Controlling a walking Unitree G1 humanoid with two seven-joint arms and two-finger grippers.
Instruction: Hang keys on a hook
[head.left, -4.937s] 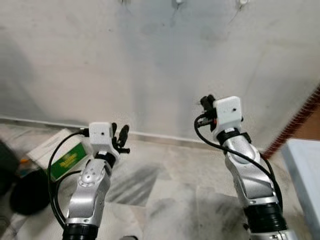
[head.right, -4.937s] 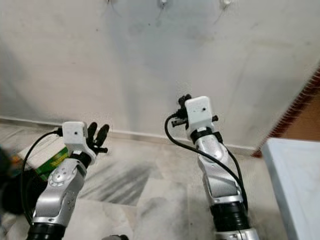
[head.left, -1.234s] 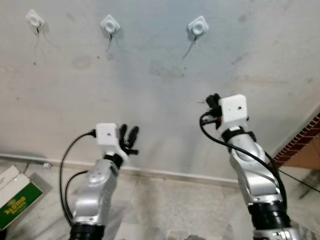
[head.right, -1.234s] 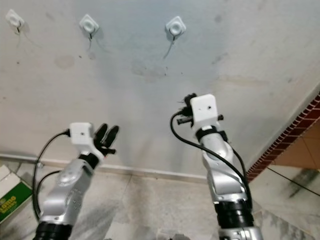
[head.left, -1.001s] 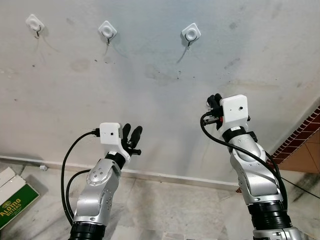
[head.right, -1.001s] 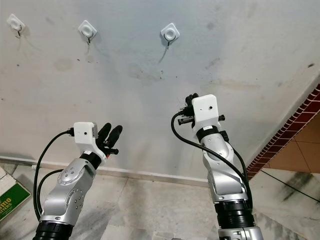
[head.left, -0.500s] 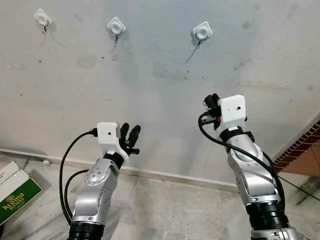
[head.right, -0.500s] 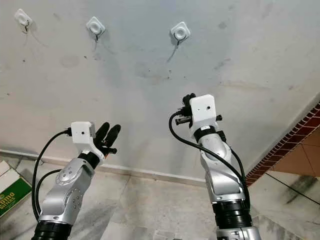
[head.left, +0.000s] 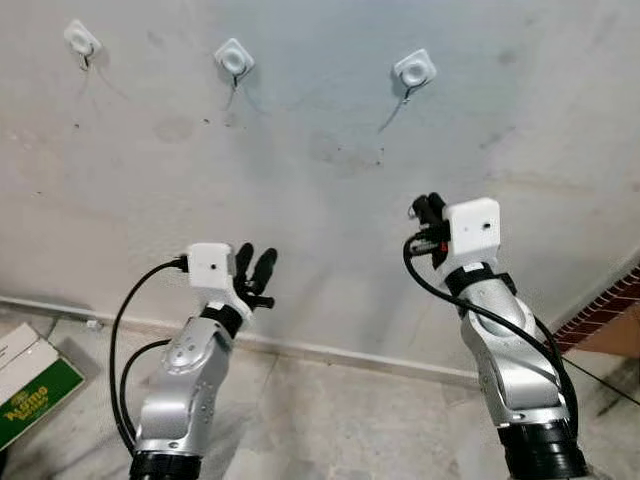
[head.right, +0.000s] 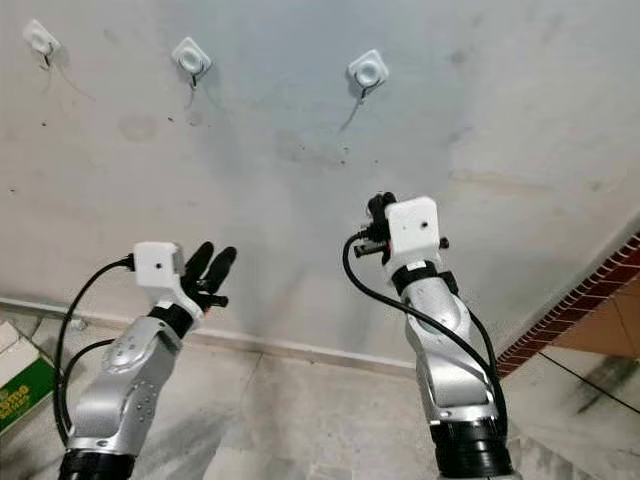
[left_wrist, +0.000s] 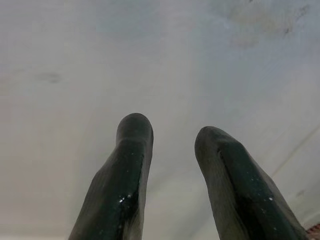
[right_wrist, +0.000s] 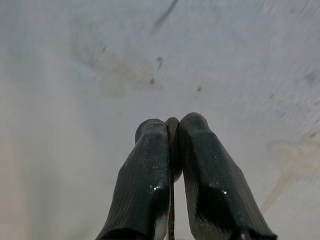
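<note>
Three white hooks are stuck high on the grey wall: a left hook (head.left: 80, 40), a middle hook (head.left: 233, 57) and a right hook (head.left: 414, 68). My right gripper (head.left: 428, 212) is raised toward the wall, below and slightly right of the right hook and well short of it. It is shut on the keys (right_wrist: 172, 131), seen as a thin metal edge pinched between the fingertips. Lower on the left, my left gripper (head.left: 255, 263) points at the bare wall and is open, with nothing between its fingers (left_wrist: 134, 131).
A green and white box (head.left: 30, 385) lies on the marble floor at the lower left. A red brick edge (head.left: 612, 308) borders the wall at the right. A skirting strip (head.left: 340, 352) runs along the wall's foot.
Since the earliest frames the view has tilted up, bringing the hooks into sight. Over the last second the picture shifts slightly; both arms hold nearly the same pose.
</note>
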